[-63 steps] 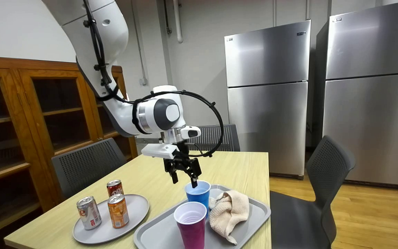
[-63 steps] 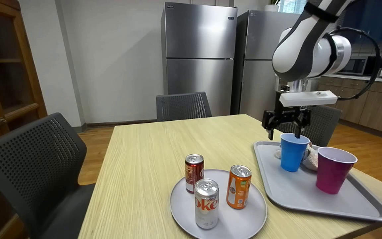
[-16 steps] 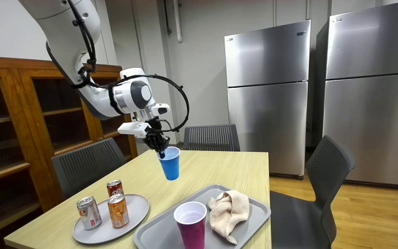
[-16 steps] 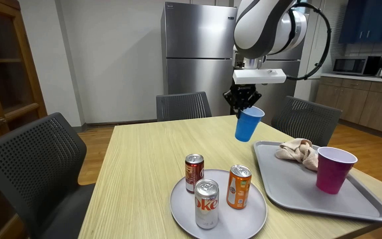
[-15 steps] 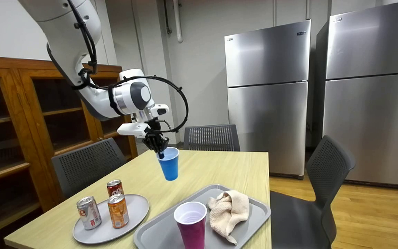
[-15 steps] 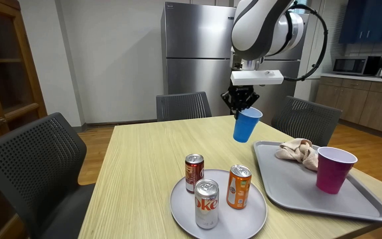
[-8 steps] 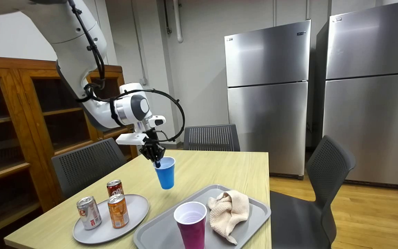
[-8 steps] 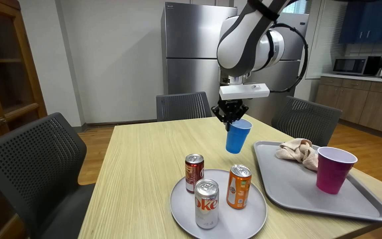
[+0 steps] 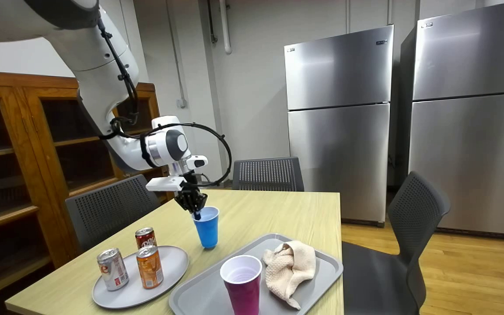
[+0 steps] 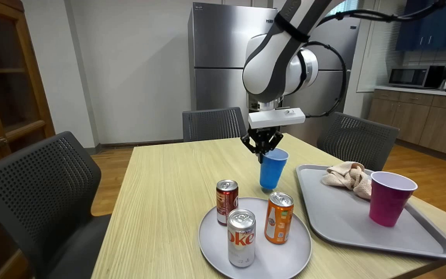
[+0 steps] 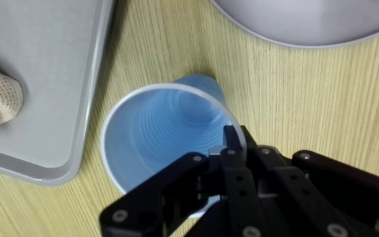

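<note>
A blue cup [image 9: 207, 231] hangs from my gripper [image 9: 197, 215] over the table, between the round plate and the tray. In the wrist view my gripper [image 11: 240, 138] is shut on the wall of this cup [image 11: 173, 125] at its rim: one finger [image 11: 231, 135] reaches inside, the opposite finger [image 11: 250, 140] lies outside. The cup leans slightly in both exterior views, and nothing shows inside it. Its base is very close to the tabletop, with a dark shadow beneath; whether it touches I cannot tell.
A grey tray [image 10: 343, 217] bears a purple cup [image 10: 389, 201] and a crumpled beige cloth [image 10: 347, 176]. Three cans, red [image 10: 227, 201], silver [image 10: 241, 240] and orange [image 10: 279, 219], stand on a round grey plate [image 10: 287, 257] near the blue cup. Dark chairs surround the table.
Several seconds ago the blue cup stood on the tray beneath open jaws. Now it is gripped and off the tray. Over the last second, gripper and cup have come down toward the table, nearer the plate.
</note>
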Controlling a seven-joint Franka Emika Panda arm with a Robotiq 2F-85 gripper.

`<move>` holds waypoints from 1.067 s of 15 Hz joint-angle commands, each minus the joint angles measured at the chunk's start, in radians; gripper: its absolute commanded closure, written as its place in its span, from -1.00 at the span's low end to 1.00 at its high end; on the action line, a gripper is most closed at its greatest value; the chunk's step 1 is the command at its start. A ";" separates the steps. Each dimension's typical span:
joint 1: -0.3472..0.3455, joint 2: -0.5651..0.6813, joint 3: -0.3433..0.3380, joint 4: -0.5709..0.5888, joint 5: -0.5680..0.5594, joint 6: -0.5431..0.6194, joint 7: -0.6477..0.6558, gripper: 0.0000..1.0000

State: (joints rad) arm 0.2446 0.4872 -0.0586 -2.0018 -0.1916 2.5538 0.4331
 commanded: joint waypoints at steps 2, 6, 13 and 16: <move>0.007 0.028 -0.003 0.059 -0.004 -0.063 -0.015 0.39; 0.000 0.000 0.004 0.049 0.004 -0.057 -0.030 -0.19; -0.025 -0.118 0.014 -0.007 0.023 -0.022 -0.054 -1.00; -0.053 -0.188 0.020 -0.056 0.047 -0.017 -0.077 -1.00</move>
State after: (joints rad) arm 0.2302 0.3971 -0.0589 -1.9782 -0.1762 2.5357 0.4040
